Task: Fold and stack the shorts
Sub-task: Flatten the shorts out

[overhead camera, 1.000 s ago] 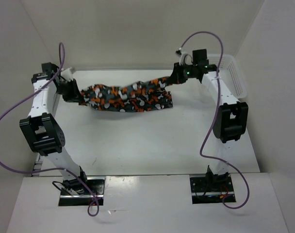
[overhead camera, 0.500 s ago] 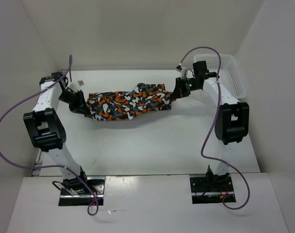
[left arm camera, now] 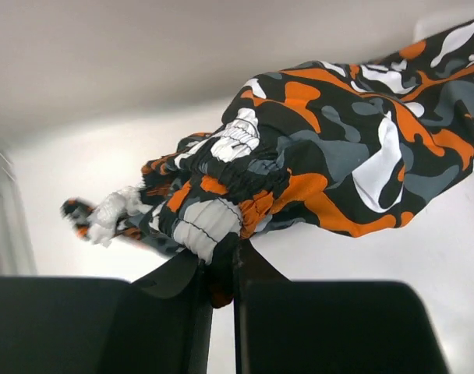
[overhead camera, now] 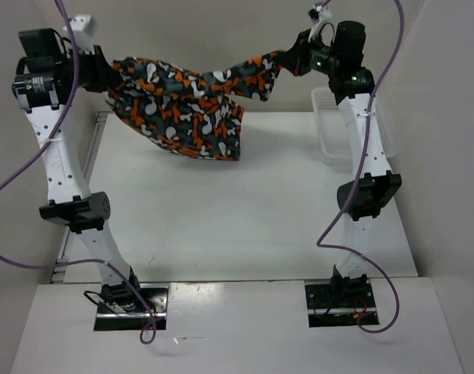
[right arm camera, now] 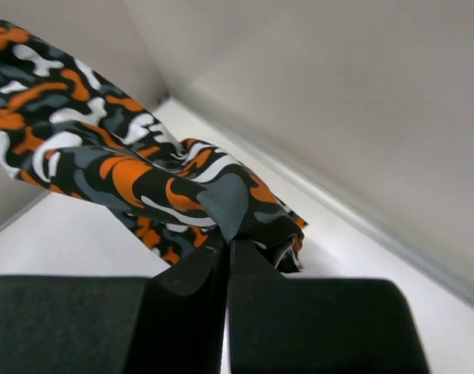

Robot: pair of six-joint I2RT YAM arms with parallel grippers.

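The camouflage shorts (overhead camera: 186,105) in orange, black, grey and white hang stretched in the air above the far half of the table. My left gripper (overhead camera: 106,78) is shut on their gathered elastic waistband (left arm camera: 221,210) at the left end. At the right end my right gripper (overhead camera: 288,64) is shut on a fabric edge (right arm camera: 229,206). Both arms are raised high. The cloth sags between them, its lowest corner (overhead camera: 225,148) hanging clear of the table.
A white mesh basket (overhead camera: 330,117) stands at the far right of the table, behind the right arm. White walls enclose the table at the back and both sides. Purple cables loop from both arms.
Both arms have risen sharply, lifting the shorts from just above the table to high in the air. The cloth now hangs and sags more than before.
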